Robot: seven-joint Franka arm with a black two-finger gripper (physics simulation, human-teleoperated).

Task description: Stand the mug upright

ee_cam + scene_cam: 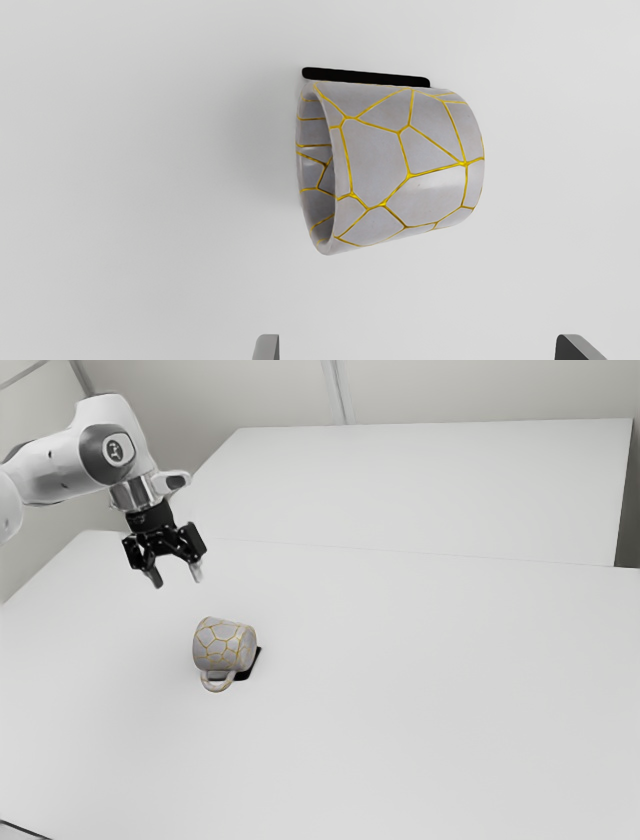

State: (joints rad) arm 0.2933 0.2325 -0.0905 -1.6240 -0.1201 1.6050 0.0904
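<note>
Held an open claw [177,578] above a mug [225,645] lying on its side

Reached in from ten o'clock in the exterior view with a white arm [60,468], bent downward at its end. Held the claw open over a plain white counter [400,700], at eleven o'clock from the mug and apart from it. Had its two fingers [267,349] spread widely, in both views.

Had the mug resting tipped over on the counter, at eight o'clock from the middle of the exterior view. Was pale grey, crossed inside and out by a net of golden lines. Pointed its looped handle [217,686] toward six o'clock in that same view.

Looked down on the mug in the wrist view. Taking the claw's side of the mug as six o'clock, turned its open mouth [316,170] toward nine and its base toward three. Had a thin black item [365,76] right beside the mug at twelve, partly covered by it. Could not be told what that was.
</note>
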